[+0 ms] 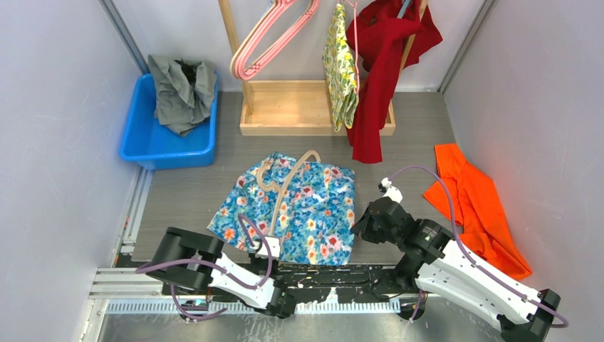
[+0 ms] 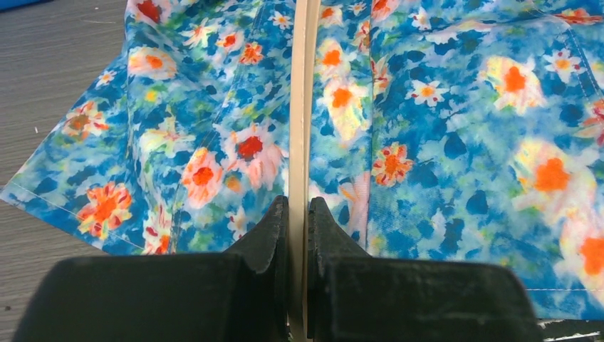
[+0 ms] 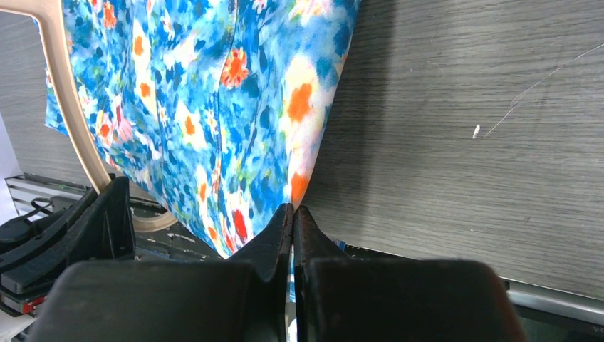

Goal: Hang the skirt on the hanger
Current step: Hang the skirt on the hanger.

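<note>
The left jaws are pinched shut on one thin beige arm of the hanger (image 2: 303,107), which runs straight out from between them across the middle of the skirt (image 2: 441,128). That grip looks meant to steady the hanger so the cloth can be worked around it. The right jaws are closed just as tightly on the skirt's near right edge, with a sliver of floral fabric caught between the tips. That probably gives this arm a hold to lift or drag the cloth over the hanger's arm. The skirt lies spread on the counter (image 1: 192,192) with its right edge held up, and the hanger's hook rests near its far left corner, so the hanger appears to sit on top of the cloth rather than inside it. By that reading the hanging itself is not yet done. Beyond the skirt's far edge stands the wooden rack (image 1: 313,107), the likely destination.
</note>
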`<state>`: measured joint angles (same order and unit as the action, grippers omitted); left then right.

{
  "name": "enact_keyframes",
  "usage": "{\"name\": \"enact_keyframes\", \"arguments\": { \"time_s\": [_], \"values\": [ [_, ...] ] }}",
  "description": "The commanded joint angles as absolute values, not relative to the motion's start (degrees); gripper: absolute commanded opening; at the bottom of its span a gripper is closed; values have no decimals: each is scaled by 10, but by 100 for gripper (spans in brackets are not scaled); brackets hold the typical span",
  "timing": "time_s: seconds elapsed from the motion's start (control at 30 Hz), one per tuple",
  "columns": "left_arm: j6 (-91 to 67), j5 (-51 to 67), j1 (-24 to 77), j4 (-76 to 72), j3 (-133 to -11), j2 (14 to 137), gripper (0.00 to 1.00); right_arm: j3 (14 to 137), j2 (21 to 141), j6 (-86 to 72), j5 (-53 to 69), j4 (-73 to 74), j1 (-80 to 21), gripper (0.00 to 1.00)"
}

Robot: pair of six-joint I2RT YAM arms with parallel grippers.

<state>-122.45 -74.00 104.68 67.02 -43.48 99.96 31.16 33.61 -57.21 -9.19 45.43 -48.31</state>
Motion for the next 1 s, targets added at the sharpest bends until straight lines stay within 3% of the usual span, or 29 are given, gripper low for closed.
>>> {"name": "enact_keyframes", "arguments": {
  "time_s": [0.0,0.67,0.8,0.97],
  "values": [
    [-1544,-669,1047,723,-420,1017,0,313,325,-576,-107,446,-486,5],
    [-1551,-726,1052,771,-431,995,0,326,341,-566,-105,452,-486,7],
    [-1551,-754,1060,784,-434,982,0,333,341,-564,-107,466,-487,24],
    [-1551,-779,1070,792,-437,960,0,350,330,-559,-116,491,-487,36]
  ]
}}
